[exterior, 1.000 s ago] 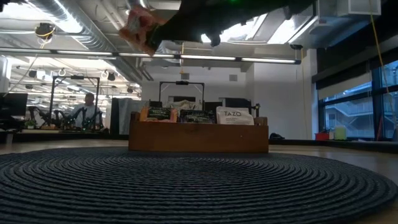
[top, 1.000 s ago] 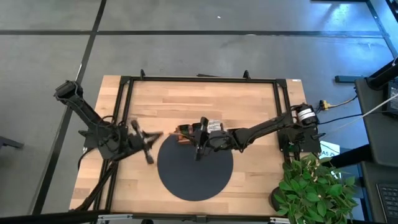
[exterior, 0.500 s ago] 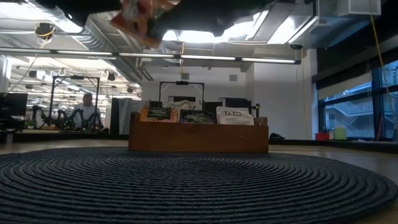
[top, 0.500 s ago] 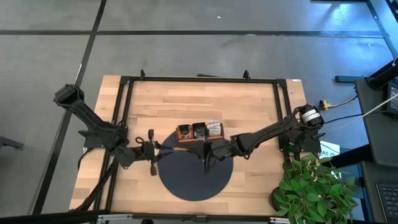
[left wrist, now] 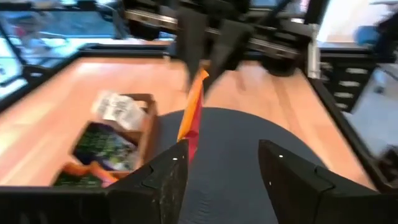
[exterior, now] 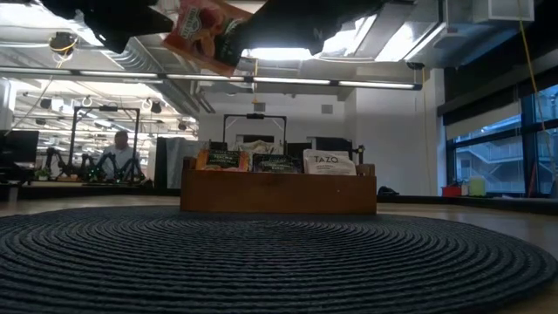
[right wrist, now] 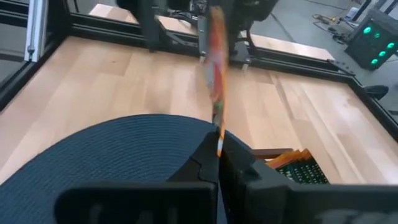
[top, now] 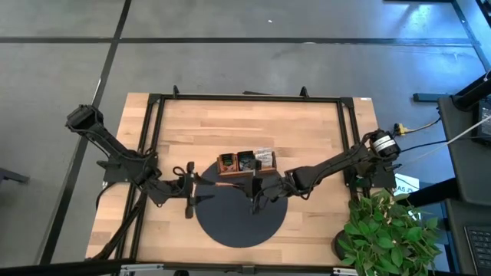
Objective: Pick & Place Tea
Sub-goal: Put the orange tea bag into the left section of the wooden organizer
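An orange-red tea sachet [left wrist: 193, 115] hangs edge-on in the air between my two grippers, above the round dark mat [top: 238, 218]. In the low view the sachet [exterior: 207, 35] shows near the top. My right gripper [right wrist: 219, 155] is shut on one end of it. My left gripper [left wrist: 221, 168] stands open at the sachet's other end, with that end close beside one finger. The brown wooden tray [top: 245, 162] sits at the mat's far edge and holds more sachets [exterior: 327, 162], black, orange and white. My right gripper pinches the sachet's end [right wrist: 217, 138] between its two shut fingers, coming level from the table's right. The sachet stands on edge, lifted clear of the mat, and reaches out toward my left gripper. My left gripper is open; whether one finger [left wrist: 175, 163] touches the sachet I cannot tell.
A black frame [top: 245, 98] runs round the wooden table top. A potted plant [top: 383, 230] stands off the near right corner. In the room beyond the table a person [exterior: 122, 148] shows far off. Bare wood lies left and right of the mat.
My right gripper has moved from over the tray toward the table's near edge, carrying the sachet out over the mat. My left gripper has turned level and then opened. The sachet stays in my right gripper.
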Motion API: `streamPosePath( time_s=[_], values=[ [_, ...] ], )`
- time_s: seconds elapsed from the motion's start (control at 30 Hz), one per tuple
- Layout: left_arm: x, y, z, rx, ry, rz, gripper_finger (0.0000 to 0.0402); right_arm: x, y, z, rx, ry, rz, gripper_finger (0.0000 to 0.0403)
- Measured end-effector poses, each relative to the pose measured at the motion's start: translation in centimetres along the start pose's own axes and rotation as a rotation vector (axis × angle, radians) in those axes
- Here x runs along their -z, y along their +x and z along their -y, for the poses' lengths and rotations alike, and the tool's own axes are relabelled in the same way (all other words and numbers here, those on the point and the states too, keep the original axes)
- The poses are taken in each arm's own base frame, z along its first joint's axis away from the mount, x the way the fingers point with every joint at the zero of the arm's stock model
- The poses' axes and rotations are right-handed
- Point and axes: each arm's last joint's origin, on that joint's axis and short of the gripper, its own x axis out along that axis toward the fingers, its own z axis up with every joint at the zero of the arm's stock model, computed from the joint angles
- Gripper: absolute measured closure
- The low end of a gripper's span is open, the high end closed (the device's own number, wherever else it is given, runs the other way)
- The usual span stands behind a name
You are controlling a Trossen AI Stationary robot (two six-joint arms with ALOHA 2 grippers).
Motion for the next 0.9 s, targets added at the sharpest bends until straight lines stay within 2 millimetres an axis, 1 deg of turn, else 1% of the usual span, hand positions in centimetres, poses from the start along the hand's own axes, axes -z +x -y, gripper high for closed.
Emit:
streamPosePath(
  time_s=[0.2, 0.3, 0.47, 0.63, 0.8, 0.9],
  values=[
    [0.0, 0.0, -0.3, -0.089, 0.008, 0.021, 0.0208, 0.1, -0.1, -0.3, -0.032, 0.011, -0.006, 0.0398],
    [0.0, 0.0, -0.2, -0.075, 0.014, 0.016, 0.0208, 0.1, -0.1, -0.4, -0.035, 0.009, -0.007, 0.0398],
    [0.1, 0.0, -0.1, -0.035, 0.016, 0.004, 0.0207, -0.6, -0.1, -0.3, -0.032, 0.033, 0.057, 0.0398],
    [0.0, 0.0, -0.2, -0.069, 0.016, 0.014, 0.0207, -0.8, -0.1, -0.2, -0.035, 0.019, 0.076, 0.0398],
    [0.0, 0.1, -0.4, -0.098, 0.014, 0.021, 0.0208, -0.8, -0.1, -0.3, -0.062, 0.045, 0.077, 0.0398],
    [-0.3, 0.3, -0.7, -0.103, -0.031, 0.042, 0.0208, -1.0, -0.1, -0.3, -0.062, 0.053, 0.097, 0.0398]
  ],
)
